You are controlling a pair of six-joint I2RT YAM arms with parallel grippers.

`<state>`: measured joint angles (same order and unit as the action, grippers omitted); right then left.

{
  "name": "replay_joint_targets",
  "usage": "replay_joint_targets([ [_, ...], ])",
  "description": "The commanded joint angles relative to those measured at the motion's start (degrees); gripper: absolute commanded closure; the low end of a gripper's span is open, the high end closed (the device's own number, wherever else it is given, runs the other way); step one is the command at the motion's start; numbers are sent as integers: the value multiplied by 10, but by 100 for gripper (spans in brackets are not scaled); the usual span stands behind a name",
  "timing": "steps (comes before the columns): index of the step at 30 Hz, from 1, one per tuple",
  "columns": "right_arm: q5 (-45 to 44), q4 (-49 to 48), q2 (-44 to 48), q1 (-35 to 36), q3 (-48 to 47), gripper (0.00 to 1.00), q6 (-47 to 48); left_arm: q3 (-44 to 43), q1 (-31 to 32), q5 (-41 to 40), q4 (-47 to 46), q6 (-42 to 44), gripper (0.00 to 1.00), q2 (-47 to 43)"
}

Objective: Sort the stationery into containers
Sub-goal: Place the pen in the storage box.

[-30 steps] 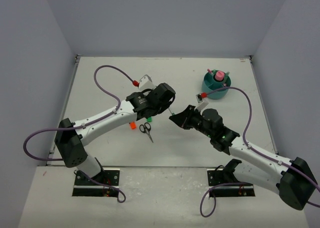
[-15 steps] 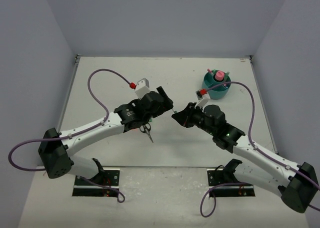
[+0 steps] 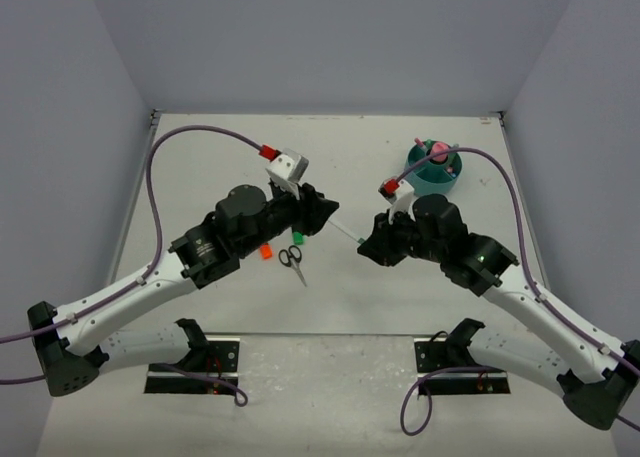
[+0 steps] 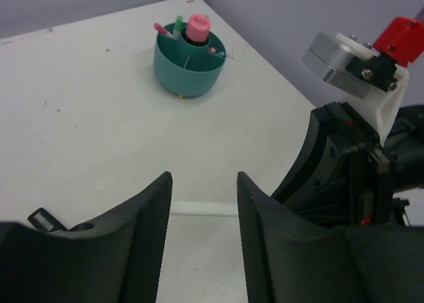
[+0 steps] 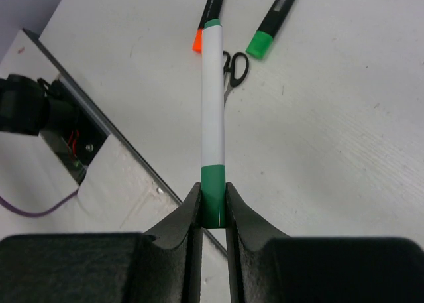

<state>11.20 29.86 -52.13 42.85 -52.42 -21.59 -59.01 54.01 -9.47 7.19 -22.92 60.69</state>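
Our left arm (image 3: pixel 150 277) reaches forward-right, our right arm (image 3: pixel 530 297) forward-left; wrists face each other, close. Our left gripper (image 4: pixel 204 183): fingers parted. Our right gripper (image 5: pixel 213 189): fingers pinched on green end of white pen (image 5: pixel 212 111).

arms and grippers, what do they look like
Left arm and right arm: white links, black joints and bases. A purple cable runs along each, ending at a red plug on a white wrist mount. Left gripper and right gripper are black, with smooth tapered fingers.
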Motion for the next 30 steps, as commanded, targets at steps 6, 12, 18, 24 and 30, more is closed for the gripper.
replay_joint_targets([
  [6,120,77,28,0,-56,100,77,74,-1,245,-133,160,95,7],
  [12,113,59,50,0,-56,100,72,97,-1,324,-181,144,100,12],
  [18,82,47,71,0,-74,100,63,111,-1,323,-184,136,100,22],
  [24,74,47,80,0,-105,100,60,127,-1,322,-190,130,100,24],
  [30,65,46,69,0,-127,100,50,147,-1,324,-209,115,100,24],
])
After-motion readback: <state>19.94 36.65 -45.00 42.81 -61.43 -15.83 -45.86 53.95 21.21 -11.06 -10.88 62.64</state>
